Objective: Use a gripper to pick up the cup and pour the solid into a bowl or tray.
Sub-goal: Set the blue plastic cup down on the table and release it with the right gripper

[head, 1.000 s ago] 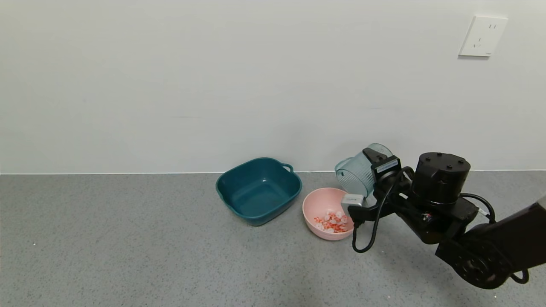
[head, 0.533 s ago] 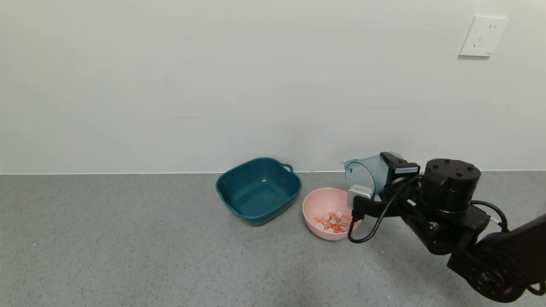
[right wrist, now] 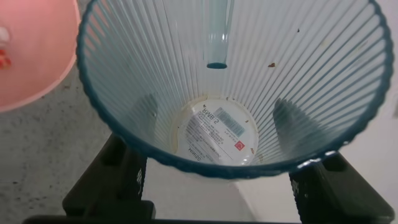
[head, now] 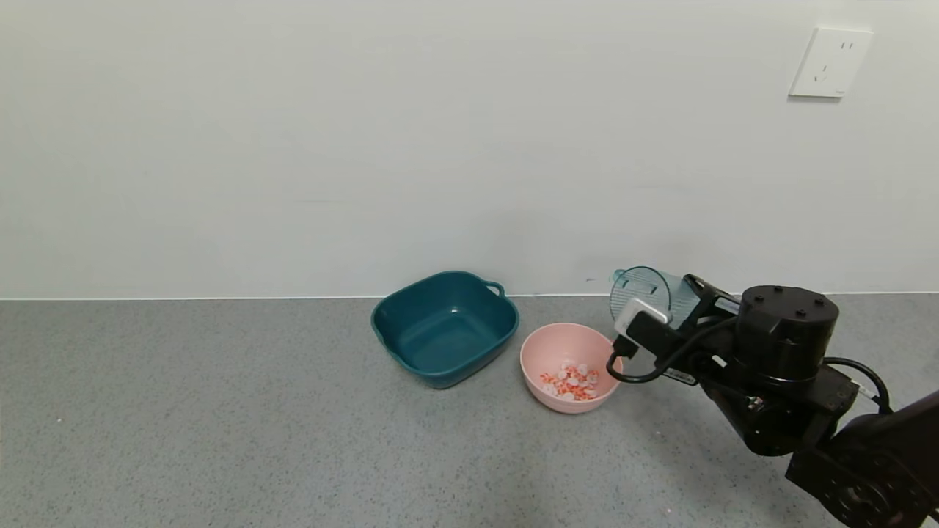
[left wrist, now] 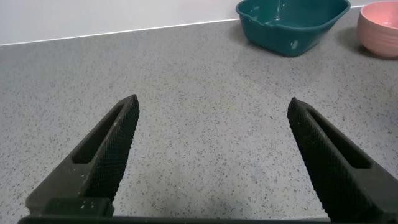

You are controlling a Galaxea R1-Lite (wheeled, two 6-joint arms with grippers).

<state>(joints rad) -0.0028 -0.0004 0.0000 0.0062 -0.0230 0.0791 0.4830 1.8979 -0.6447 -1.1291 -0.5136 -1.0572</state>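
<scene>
My right gripper (head: 678, 306) is shut on the translucent blue-green cup (head: 644, 287) and holds it above the counter, just right of and behind the pink bowl (head: 557, 345). The cup is tilted with its mouth to the left. In the right wrist view the cup (right wrist: 230, 74) is empty, a label on its bottom, with my fingers (right wrist: 118, 180) outside its ribbed wall. The orange-red and white solid (head: 571, 383) lies in the pink bowl. My left gripper (left wrist: 214, 124) is open and empty over bare counter, out of the head view.
A dark teal tub (head: 445, 326) with handles stands left of the pink bowl, near the wall; it also shows in the left wrist view (left wrist: 292, 22) beside the bowl (left wrist: 380, 22). A white socket (head: 830, 62) is on the wall. The grey counter (head: 220, 411) spreads left.
My right gripper has moved right and back from over the bowl, and has turned the cup from mouth-down towards level and up. The solid stays in the bowl.
</scene>
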